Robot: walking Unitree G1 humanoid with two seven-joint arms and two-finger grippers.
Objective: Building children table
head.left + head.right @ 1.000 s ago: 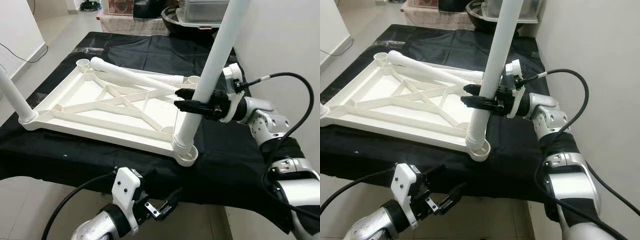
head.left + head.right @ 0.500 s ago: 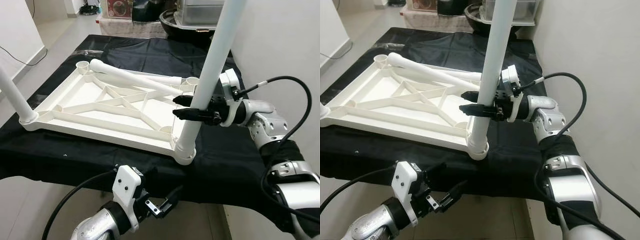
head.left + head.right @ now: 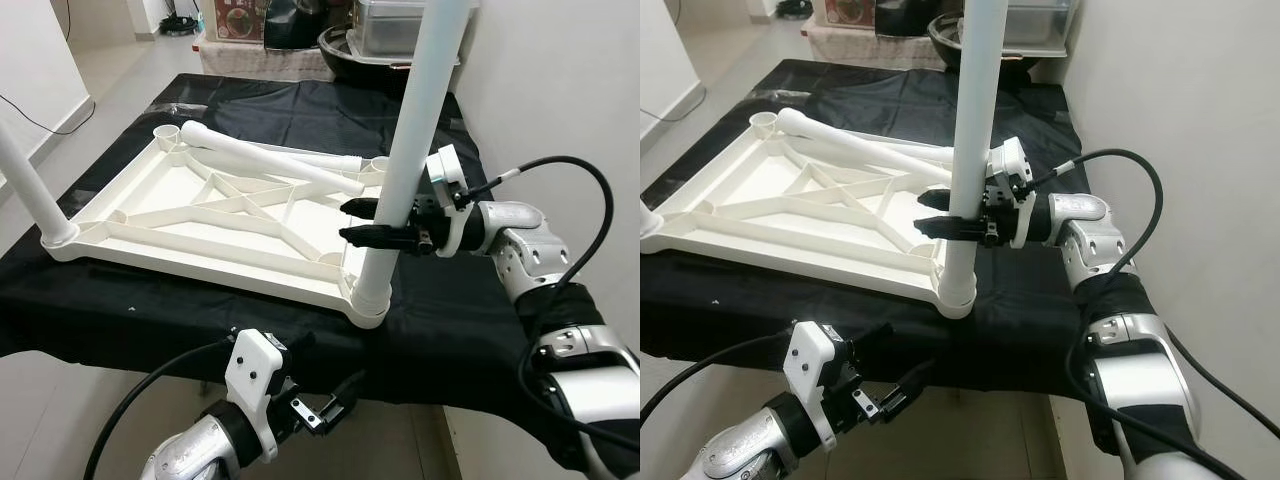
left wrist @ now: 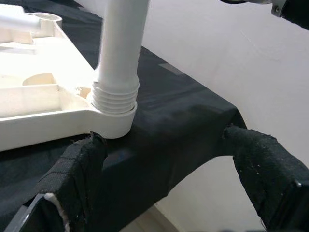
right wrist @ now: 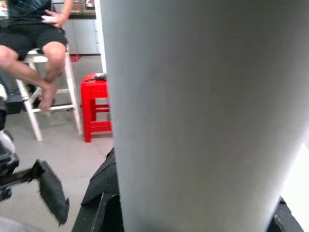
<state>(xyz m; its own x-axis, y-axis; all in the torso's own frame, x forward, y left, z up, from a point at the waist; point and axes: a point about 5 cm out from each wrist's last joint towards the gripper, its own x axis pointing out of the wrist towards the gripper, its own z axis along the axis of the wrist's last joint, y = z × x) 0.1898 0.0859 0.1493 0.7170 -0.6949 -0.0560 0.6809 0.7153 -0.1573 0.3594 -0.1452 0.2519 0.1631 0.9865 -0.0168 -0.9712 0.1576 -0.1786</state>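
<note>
A white plastic tabletop (image 3: pixel 200 215) lies upside down on a black cloth (image 3: pixel 140 310) spread over a low surface, its ribbed underside facing up. The right gripper (image 3: pixel 362 221) reaches in from the wall side, and its two black fingers (image 3: pixel 932 225) pinch an upright white table leg (image 3: pixel 410 150) between them. The leg runs straight up and down across the fingers; its long axis is vertical, while the fingers lie level. Directly below the fingers, the leg's threaded foot sits in the corner socket (image 4: pixel 112 123) of the tabletop, the corner nearest the robot on its right. From the left wrist camera several thread rings (image 4: pixel 115 94) stand proud above the socket rim, so the leg looks only partly screwed in, and the coming move is probably a twist about that vertical axis.

The left gripper (image 3: pixel 330 410) hangs low, in front of the cloth's front edge, fingers spread wide and holding nothing. That same socket sits just beyond and below its fingertips, yet the right arm is the one already on the leg.

Beyond the right fingers, a loose leg (image 3: pixel 270 160) lies flat across the tabletop. Another standing leg (image 3: pixel 25 190) rises from the near left corner. A seated person (image 5: pixel 29 34) and a red stool (image 5: pixel 96 106) show in the right wrist camera
</note>
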